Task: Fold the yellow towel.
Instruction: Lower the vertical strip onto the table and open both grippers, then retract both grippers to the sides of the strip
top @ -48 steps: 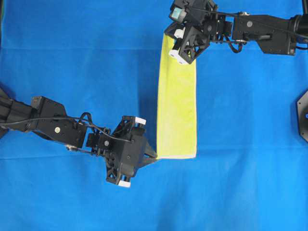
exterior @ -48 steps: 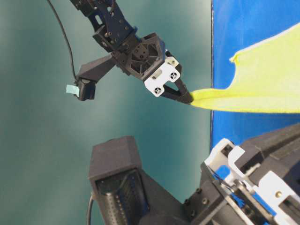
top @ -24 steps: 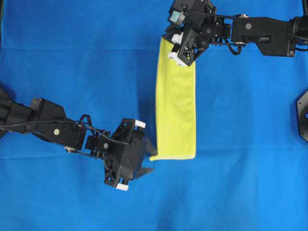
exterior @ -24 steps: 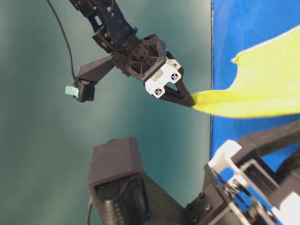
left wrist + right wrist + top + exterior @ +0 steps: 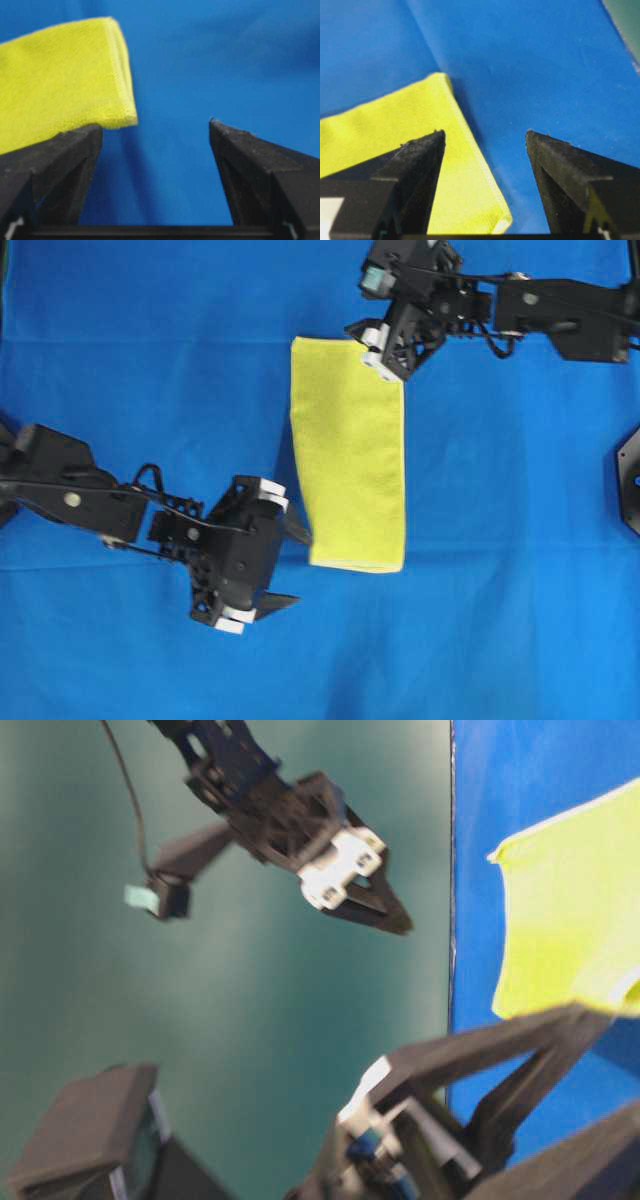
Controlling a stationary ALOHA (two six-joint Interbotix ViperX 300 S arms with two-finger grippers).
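Observation:
The yellow towel (image 5: 350, 455) lies flat on the blue cloth as a long folded rectangle. My left gripper (image 5: 298, 566) is open just left of the towel's near left corner, with nothing between its fingers. In the left wrist view that corner of the towel (image 5: 60, 75) lies beyond the left finger (image 5: 60, 165), and the left gripper (image 5: 156, 125) frames only blue cloth. My right gripper (image 5: 372, 355) is open over the far right corner. The right wrist view shows the towel (image 5: 395, 135) under the gripper (image 5: 484, 132), free of its fingers. The table-level view is blurred and shows the towel (image 5: 570, 920).
A blue cloth (image 5: 520, 620) covers the whole table. A black fixture (image 5: 630, 480) juts in at the right edge. The table-level view shows a teal backdrop (image 5: 150, 1020) behind the right arm (image 5: 290, 820).
Both grippers have opened and let go of the towel's corners. The raised edge has dropped, so the towel lies flat and looks wider. The left gripper has drawn back to the left.

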